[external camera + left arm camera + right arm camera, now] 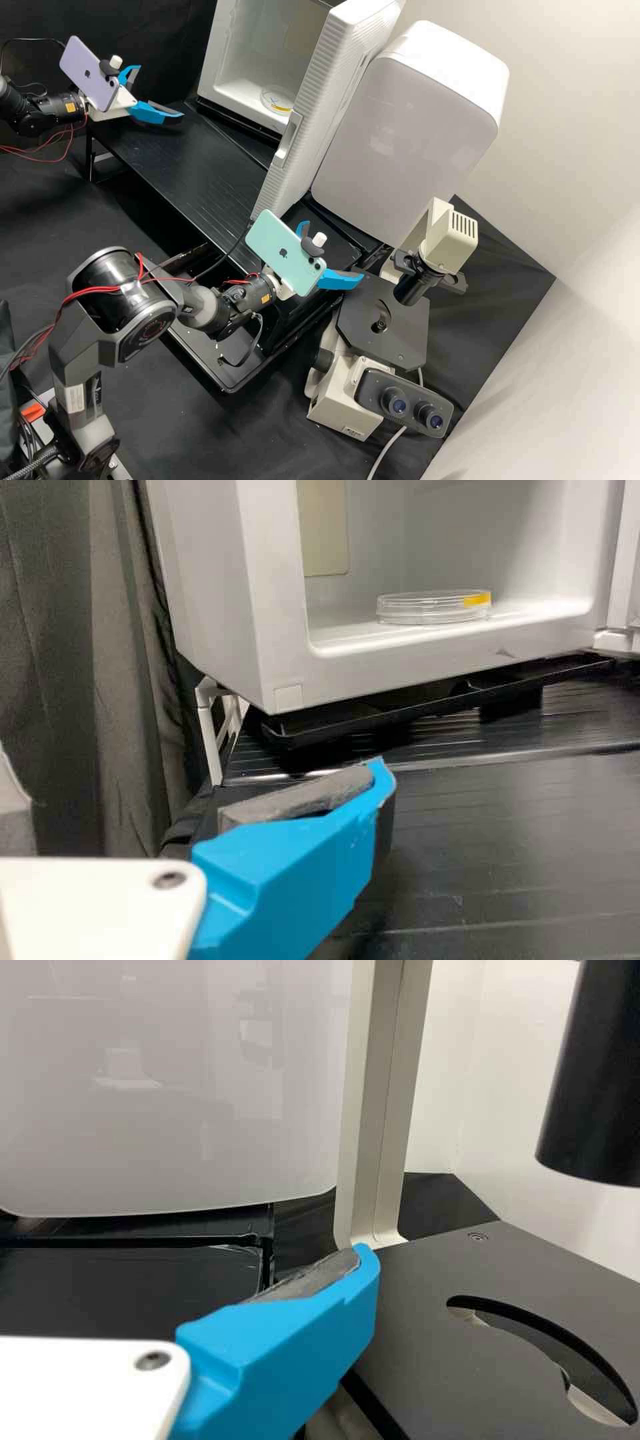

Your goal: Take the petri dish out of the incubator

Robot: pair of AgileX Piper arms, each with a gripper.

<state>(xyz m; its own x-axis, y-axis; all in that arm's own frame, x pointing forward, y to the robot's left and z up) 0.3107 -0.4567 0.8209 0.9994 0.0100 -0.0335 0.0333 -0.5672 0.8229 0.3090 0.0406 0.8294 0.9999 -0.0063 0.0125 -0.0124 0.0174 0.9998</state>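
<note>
1. Black bench (193,173) carries a white incubator (243,47), its door (320,113) swung wide open.
2. Flat on the incubator's floor lies the petri dish (278,100), clear with a yellow mark, and nothing touches it.
3. Over the bench, outside the chamber and well apart from the petri dish, hangs the left gripper (167,115); I cannot tell whether it is open or closed.
4. Just beside the door's lower edge, over the bench's right end, short of the microscope's stage, is the right gripper (352,276); its state cannot be told either.
</note>
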